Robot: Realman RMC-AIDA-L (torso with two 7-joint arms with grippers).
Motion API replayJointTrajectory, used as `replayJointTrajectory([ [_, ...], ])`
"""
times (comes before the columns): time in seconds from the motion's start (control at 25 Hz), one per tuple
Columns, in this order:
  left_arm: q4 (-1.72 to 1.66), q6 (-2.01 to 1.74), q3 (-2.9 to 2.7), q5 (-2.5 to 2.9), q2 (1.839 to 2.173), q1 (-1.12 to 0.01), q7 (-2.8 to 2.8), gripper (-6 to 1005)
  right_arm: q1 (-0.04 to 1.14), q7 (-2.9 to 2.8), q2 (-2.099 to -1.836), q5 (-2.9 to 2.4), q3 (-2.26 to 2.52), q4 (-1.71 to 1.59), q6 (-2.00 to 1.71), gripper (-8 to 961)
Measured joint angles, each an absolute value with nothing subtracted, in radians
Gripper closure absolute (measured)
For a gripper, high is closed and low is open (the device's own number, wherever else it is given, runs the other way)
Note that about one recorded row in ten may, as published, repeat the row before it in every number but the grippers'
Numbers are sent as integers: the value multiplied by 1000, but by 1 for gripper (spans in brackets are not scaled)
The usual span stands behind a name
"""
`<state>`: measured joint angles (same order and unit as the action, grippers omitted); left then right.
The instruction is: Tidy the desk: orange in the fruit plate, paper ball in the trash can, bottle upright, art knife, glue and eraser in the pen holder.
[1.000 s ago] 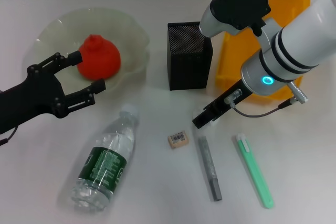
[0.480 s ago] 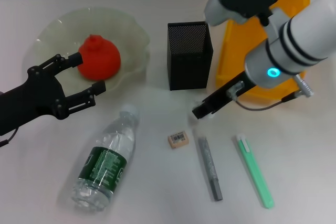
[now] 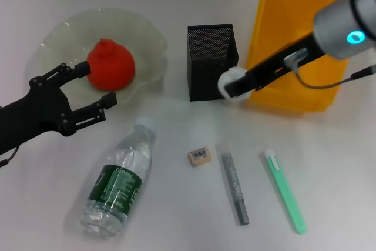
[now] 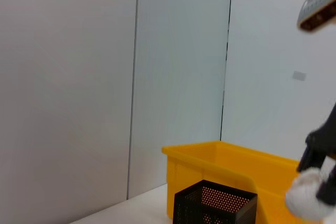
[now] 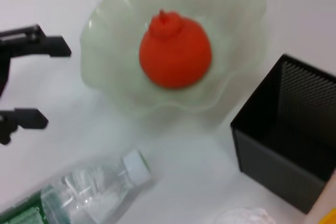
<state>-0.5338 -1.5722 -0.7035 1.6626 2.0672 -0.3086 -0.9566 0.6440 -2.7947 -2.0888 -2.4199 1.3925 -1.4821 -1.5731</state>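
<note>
The head camera looked steeply down on the worktop [image 3: 176, 127]. The left wrist camera faced level toward the wall; the right looked down close. All shared the pen holder [image 3: 211, 61].

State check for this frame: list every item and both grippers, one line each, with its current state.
orange: in the fruit plate.
paper ball: held by the right gripper, beside the trash can, not in it.
bottle: lying on its side.
eraser, glue, art knife: flat on the desk.
pen holder: upright.
left gripper: open, holding nothing, beside the plate.

black skeletal left gripper [image 3: 88, 89]; grey right arm [image 3: 343, 24], cyan ring light, thin cable
</note>
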Motion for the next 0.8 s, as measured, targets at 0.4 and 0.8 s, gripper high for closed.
replayJointTrajectory([
  [0.4,-532,-1574,-703,1658,2068,-311,-947,150,645,-2735,-2082,-2426,1092,-1651,-1707,437],
  [0.8,-532,-1580,-699,1657,2068,-311,-946,149,649,-2569,-2058,-2490,841,-1543,-1633,421],
])
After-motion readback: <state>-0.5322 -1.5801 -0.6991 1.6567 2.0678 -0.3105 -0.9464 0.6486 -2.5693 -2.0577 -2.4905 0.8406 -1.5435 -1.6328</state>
